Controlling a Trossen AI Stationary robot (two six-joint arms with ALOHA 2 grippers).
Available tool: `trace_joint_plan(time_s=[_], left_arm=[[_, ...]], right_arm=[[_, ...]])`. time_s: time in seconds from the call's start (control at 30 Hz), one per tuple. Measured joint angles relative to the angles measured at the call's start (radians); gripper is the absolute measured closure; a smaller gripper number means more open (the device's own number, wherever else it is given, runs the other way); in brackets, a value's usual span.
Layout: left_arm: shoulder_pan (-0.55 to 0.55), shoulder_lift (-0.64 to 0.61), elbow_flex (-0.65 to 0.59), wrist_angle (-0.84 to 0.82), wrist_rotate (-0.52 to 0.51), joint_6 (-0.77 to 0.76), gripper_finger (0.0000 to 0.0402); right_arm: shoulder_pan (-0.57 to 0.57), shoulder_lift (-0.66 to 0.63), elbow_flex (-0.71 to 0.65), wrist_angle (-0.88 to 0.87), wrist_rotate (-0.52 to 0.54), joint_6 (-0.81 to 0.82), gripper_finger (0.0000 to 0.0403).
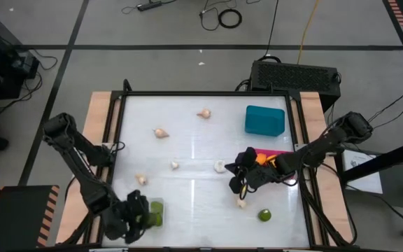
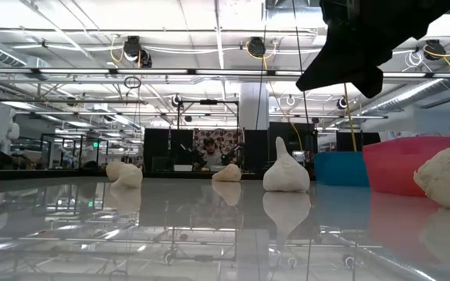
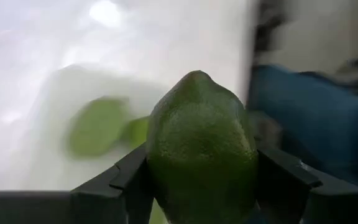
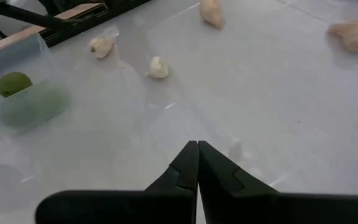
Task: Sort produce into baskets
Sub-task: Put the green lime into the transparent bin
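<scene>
right then, the left claw [image 3: 197,186] held a green lime [image 3: 201,146] standing tall, its pointy end up, over the clear basket [image 1: 152,210] at the counter's [image 1: 187,182] near left corner. the right claw [image 4: 197,163] was pinched shut, holding nothing, above the counter's middle.

Grey floor [image 1: 152,66] taped in dark lines, black cables [image 1: 222,15] at twelve o'clock; ceiling lights [image 2: 209,31] glare over the glossy desk [image 2: 170,226].
</scene>
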Motion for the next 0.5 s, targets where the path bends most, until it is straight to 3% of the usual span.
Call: trace_joint_plan(time_s=[0.13, 0.3, 0.5], left_arm=[[0.004, 0.016, 0.0, -0.132, 0.03, -0.118, 0.0179], [0.004, 0.03, 0.0, -0.157, 0.126, -0.169, 0.0179], [0.004, 0.03, 0.0, -0.239, 0.114, -0.169, 0.0179]], right_arm=[[0.002, 0.0, 0.0, 0.0, -0.003, 0.0, 0.0403], [0.002, 0.0, 0.0, 0.0, -0.049, -0.001, 0.0403], [0.002, 0.0, 0.0, 0.0, -0.052, -0.001, 0.0403]])
